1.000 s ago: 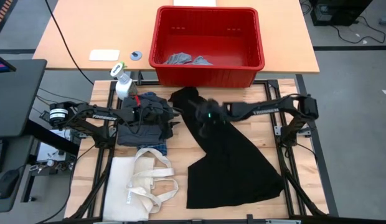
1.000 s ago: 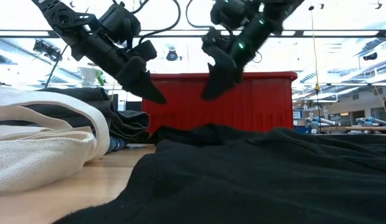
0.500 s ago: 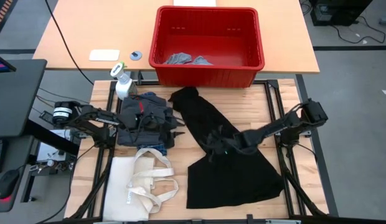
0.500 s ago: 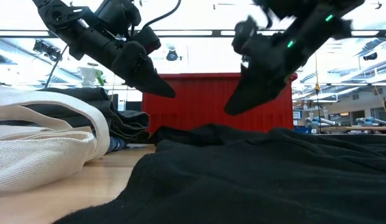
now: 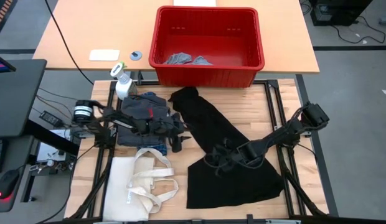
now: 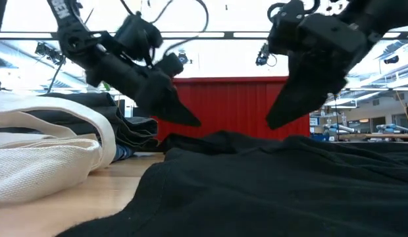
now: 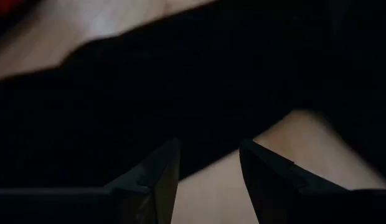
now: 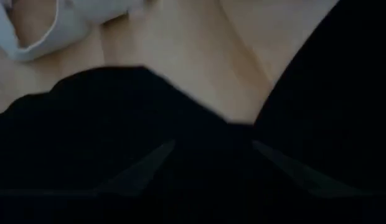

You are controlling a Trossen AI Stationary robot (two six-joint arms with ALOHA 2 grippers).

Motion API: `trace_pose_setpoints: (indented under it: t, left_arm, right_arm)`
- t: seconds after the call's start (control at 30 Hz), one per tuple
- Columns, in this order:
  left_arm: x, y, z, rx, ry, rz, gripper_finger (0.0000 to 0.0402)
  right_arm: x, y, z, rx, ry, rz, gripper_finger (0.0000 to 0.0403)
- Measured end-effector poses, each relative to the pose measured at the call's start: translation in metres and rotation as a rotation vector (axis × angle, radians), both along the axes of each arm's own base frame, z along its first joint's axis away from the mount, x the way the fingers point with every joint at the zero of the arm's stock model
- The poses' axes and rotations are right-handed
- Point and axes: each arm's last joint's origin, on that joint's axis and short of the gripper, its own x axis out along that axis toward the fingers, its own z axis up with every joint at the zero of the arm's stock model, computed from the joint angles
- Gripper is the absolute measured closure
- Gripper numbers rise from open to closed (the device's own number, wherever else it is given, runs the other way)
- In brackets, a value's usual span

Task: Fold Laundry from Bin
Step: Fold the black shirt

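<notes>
A large black piece of laundry (image 5: 241,183) lies spread on the wooden table, narrow end toward the red bin (image 5: 208,74). My left gripper (image 5: 180,142) hovers open at the piece's left edge (image 7: 199,146); bare wood shows between its fingers. My right gripper (image 5: 213,160) hovers open over the middle of the black piece (image 8: 87,124). In the low view both fingertips, left gripper (image 6: 191,120) and right gripper (image 6: 273,124), stand just above the cloth (image 6: 270,184). Light grey pieces (image 5: 180,60) lie on the bin's floor.
A stack of dark grey and plaid garments (image 5: 143,115) lies under my left arm. A cream tote bag (image 5: 140,183) rests at the near left. A spray bottle (image 5: 122,84) stands at the far left corner. Bare wood (image 5: 268,112) shows right of the black piece.
My right gripper has swung from the far part of the black piece toward the table's near edge and come down, rolling as it went. My left gripper has moved right and toward the near edge, sinking to the piece's left edge. The black piece has stayed put.
</notes>
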Motion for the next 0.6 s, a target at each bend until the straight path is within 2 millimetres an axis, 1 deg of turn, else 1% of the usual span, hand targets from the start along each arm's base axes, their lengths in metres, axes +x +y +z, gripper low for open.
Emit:
trace_pose_setpoints:
  t: [0.13, 0.27, 0.37, 0.43, 0.47, 0.6]
  left_arm:
    - [0.020, 0.002, -0.010, 0.007, 0.028, -0.001, 0.0230]
    - [0.043, 0.009, -0.016, 0.068, 0.054, -0.023, 0.0230]
    - [0.053, 0.019, -0.026, 0.073, 0.144, -0.010, 0.0230]
    - [0.055, 0.024, -0.032, 0.059, 0.225, -0.002, 0.0230]
    - [0.056, 0.025, -0.032, 0.055, 0.257, 0.000, 0.0230]
    - [0.049, 0.027, -0.038, 0.038, 0.368, 0.003, 0.0230]
  right_arm:
    - [-0.009, 0.009, -0.003, 0.051, 0.040, -0.055, 0.0195]
    - [-0.022, 0.015, -0.008, 0.065, 0.096, -0.164, 0.0195]
    - [-0.031, 0.022, -0.011, 0.072, 0.123, -0.203, 0.0195]
    - [-0.037, 0.028, -0.012, 0.073, 0.137, -0.213, 0.0195]
    - [-0.041, 0.031, -0.012, 0.073, 0.145, -0.221, 0.0195]
    - [-0.057, 0.034, -0.016, 0.056, 0.220, -0.293, 0.0195]
